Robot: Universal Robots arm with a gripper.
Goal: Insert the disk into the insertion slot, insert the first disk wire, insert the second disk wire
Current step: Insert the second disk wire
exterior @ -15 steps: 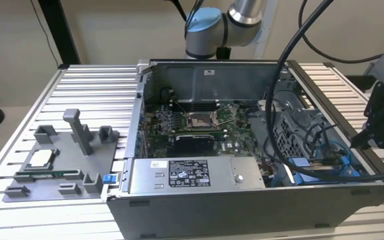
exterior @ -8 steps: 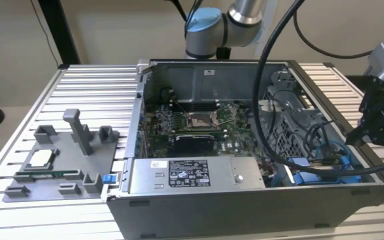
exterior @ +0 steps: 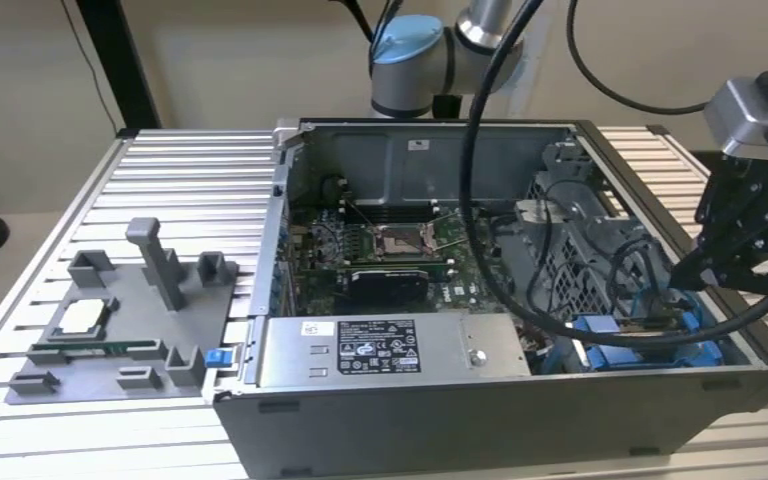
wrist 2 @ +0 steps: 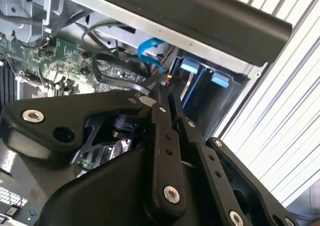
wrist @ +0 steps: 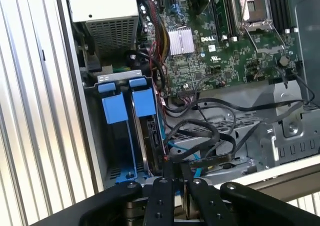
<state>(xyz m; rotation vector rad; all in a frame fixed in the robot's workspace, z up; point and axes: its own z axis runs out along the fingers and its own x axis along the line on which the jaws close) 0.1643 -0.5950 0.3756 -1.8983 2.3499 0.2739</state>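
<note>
Inside the drive-sized grey insertion slot with its blue clips, the flat silver hard disk in its bright blue plastic carrier is sitting on edge, seated in the bay just beside a second blue carrier on the neighbouring rail. Its long axis is running parallel to the case wall that the grey power-supply box is also lying against. The blue handle tab is pointing toward that box and the dark connector end toward the black two-fingered gripper. The gripper is hovering right at that connector end with its fingers drawn almost together; whether they are pinching a plug among the loose black cables I cannot tell. All of this is lying in the open grey computer case, alongside the green motherboard. The second wrist view is bringing up a thin blue ribbon cable curving near the bay's blue tabs. The exterior view is taking in the slatted aluminium table under the case and a grey fixture plate with upright posts beside the case, on the exterior view's left.
</note>
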